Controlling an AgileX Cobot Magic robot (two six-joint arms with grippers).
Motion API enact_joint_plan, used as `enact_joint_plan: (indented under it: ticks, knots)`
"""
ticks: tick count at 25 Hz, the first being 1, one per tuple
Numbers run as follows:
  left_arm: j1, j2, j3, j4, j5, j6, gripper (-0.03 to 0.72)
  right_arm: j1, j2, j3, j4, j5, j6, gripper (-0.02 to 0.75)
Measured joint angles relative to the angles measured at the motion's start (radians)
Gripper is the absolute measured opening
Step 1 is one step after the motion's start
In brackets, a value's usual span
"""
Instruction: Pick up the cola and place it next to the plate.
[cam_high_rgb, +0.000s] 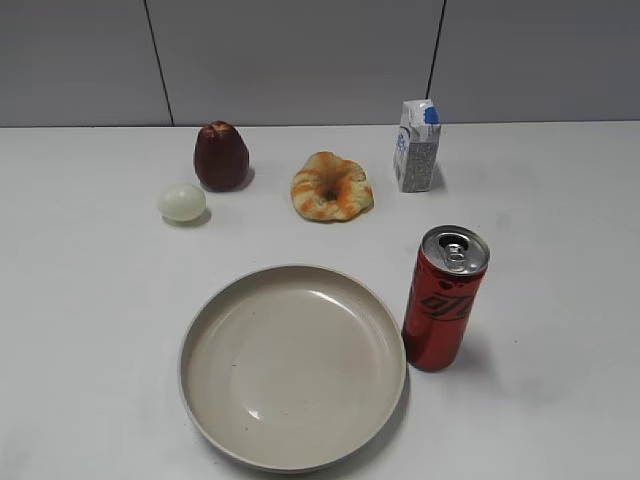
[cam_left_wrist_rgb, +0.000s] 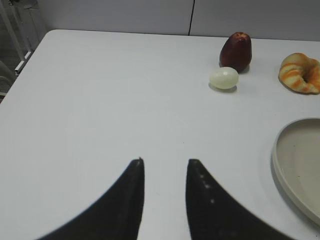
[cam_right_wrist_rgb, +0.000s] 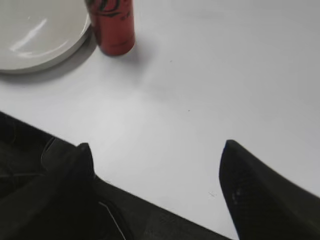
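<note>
The cola (cam_high_rgb: 444, 298) is a tall slim red can with black lettering and a silver top. It stands upright just right of the plate (cam_high_rgb: 292, 364), a large round cream-beige dish, almost touching its rim. The right wrist view shows the can's lower part (cam_right_wrist_rgb: 113, 25) beside the plate's edge (cam_right_wrist_rgb: 50, 52) at the top left. My right gripper (cam_right_wrist_rgb: 156, 150) is open and empty, well back from the can near the table's front edge. My left gripper (cam_left_wrist_rgb: 165, 165) is open and empty over bare table left of the plate (cam_left_wrist_rgb: 295, 170). Neither gripper shows in the exterior view.
A dark red apple-like fruit (cam_high_rgb: 220, 156), a pale egg (cam_high_rgb: 181, 202), a bread ring (cam_high_rgb: 331, 186) and a small milk carton (cam_high_rgb: 417, 146) stand along the back of the white table (cam_high_rgb: 90, 300). A grey wall rises behind.
</note>
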Motion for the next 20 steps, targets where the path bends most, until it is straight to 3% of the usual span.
enact_joint_plan:
  ticks: [11,14,20]
  knots:
    - [0.000,0.000,0.000,0.000,0.000,0.000,0.230,-0.380,-0.277,0.000,0.000,-0.001,0.000,0.591]
    - [0.000,0.000,0.000,0.000,0.000,0.000,0.228,-0.431,-0.279,0.000,0.000,-0.001,0.000,0.591]
    - [0.000,0.000,0.000,0.000,0.000,0.000,0.228,-0.440,-0.279,0.000,0.000,-0.001,0.002,0.591]
